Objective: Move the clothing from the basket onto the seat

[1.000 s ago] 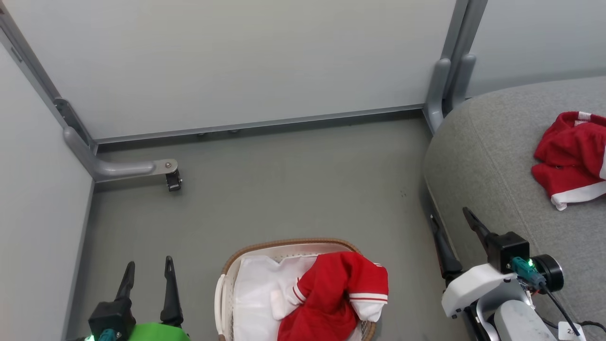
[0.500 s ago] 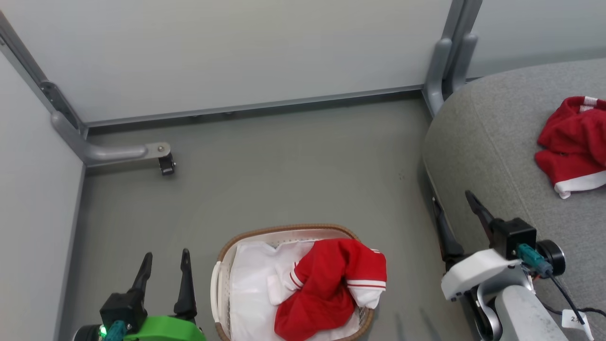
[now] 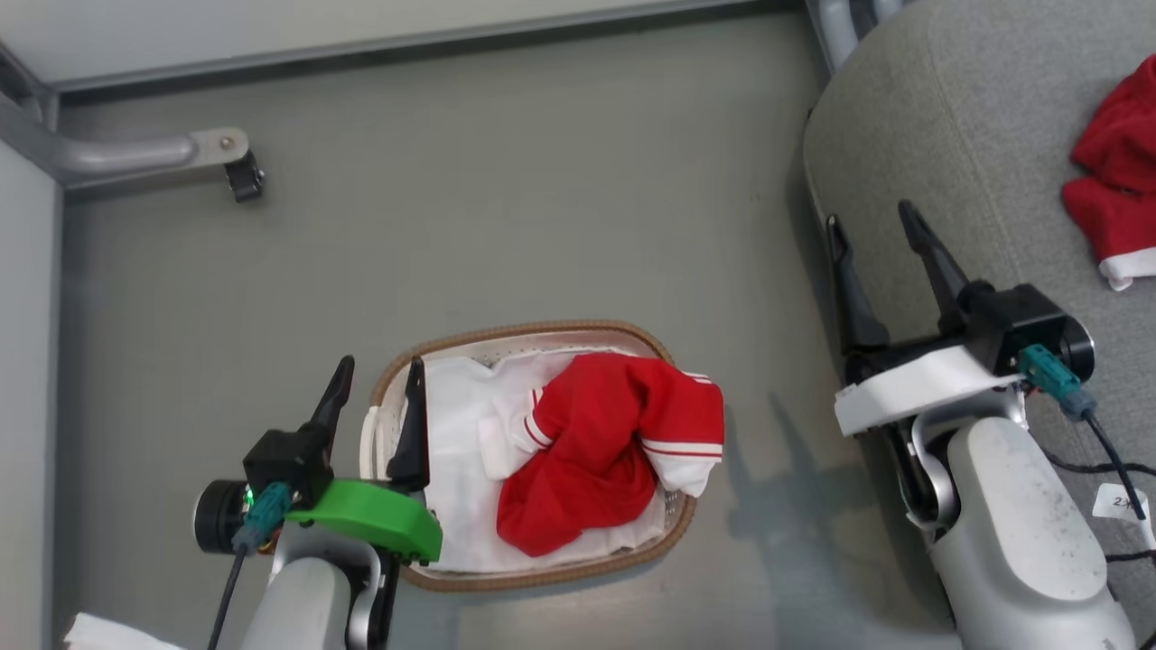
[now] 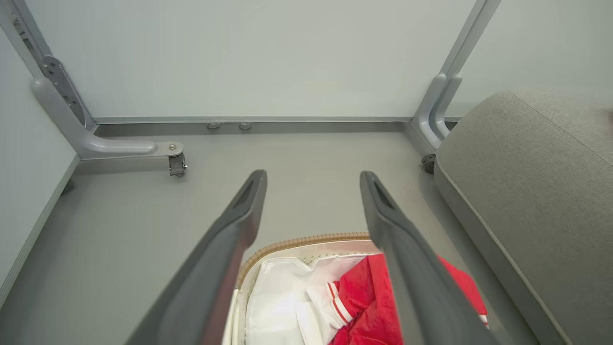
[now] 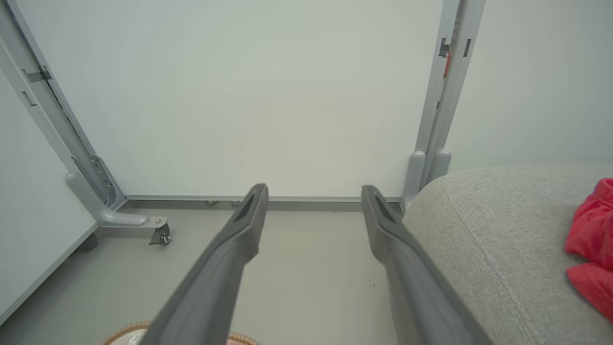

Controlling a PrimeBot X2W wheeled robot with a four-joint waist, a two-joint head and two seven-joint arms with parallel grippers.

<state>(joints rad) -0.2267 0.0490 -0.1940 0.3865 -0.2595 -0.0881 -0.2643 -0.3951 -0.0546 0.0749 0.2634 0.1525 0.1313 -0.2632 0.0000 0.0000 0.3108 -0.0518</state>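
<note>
A grey floor (image 3: 506, 181) runs out to pale partition panels (image 4: 239, 57). Their grey frame puts out a foot with a small black castor (image 3: 245, 177) at the far left, and a frame post (image 3: 835, 27) stands at the far corner of the seat (image 3: 948, 117). A bare strip of floor separates the seat from the basket (image 3: 542, 327). The right forearm reaches across the seat's near edge, trailing a dark cable with a white tag (image 3: 1115, 501).

The basket stands on the floor in front of the robot, its white liner (image 3: 461, 469) exposed on the left half. One red garment (image 3: 596, 442) is bunched in the right half, and a white-cuffed sleeve droops over the right rim. The other red garment (image 3: 1115, 171) lies on the seat at the far right.

The left hand (image 3: 381, 366) is spread and empty at the basket's left rim. In the head view one finger crosses the liner just inside the rim, and the other is outside, over the floor. In the left wrist view the garment shows below and to the right, partly behind one finger, with no contact visible.

The right hand (image 3: 868, 217) is also spread and empty over the seat's left edge. It is well apart from the basket, and the seat's garment lies off to its right, untouched.
</note>
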